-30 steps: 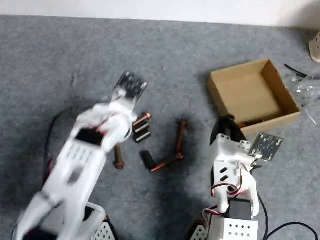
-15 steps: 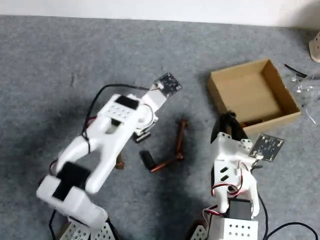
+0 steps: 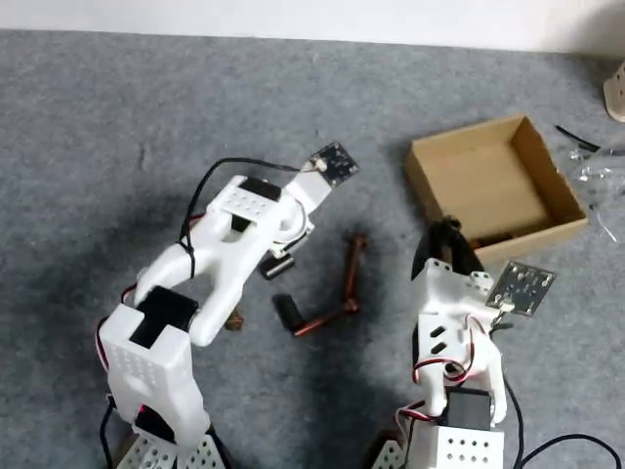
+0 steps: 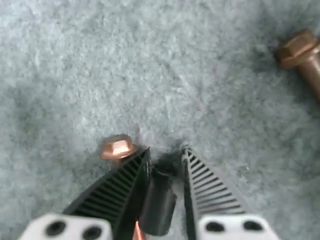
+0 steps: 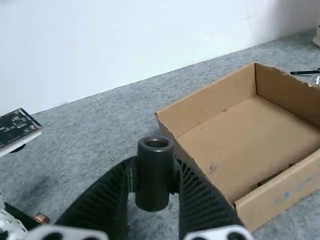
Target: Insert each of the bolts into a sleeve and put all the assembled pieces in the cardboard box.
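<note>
My left gripper is low over the carpet and open, its fingers close on either side of a black sleeve. A copper bolt head lies right beside one fingertip, and a second bolt is farther off. In the high view the left arm covers that spot, with a black sleeve at its edge. My right gripper is shut on an upright black sleeve just in front of the cardboard box. The same gripper sits at the box's near wall.
On the carpet between the arms lie a bolt and another bolt with a black sleeve at its end. A further bolt peeks out beside the left arm. Loose wires lie right of the box.
The left arm has swung right and forward over the bolts and sleeves and come down onto them. The right arm has kept still with its sleeve.
</note>
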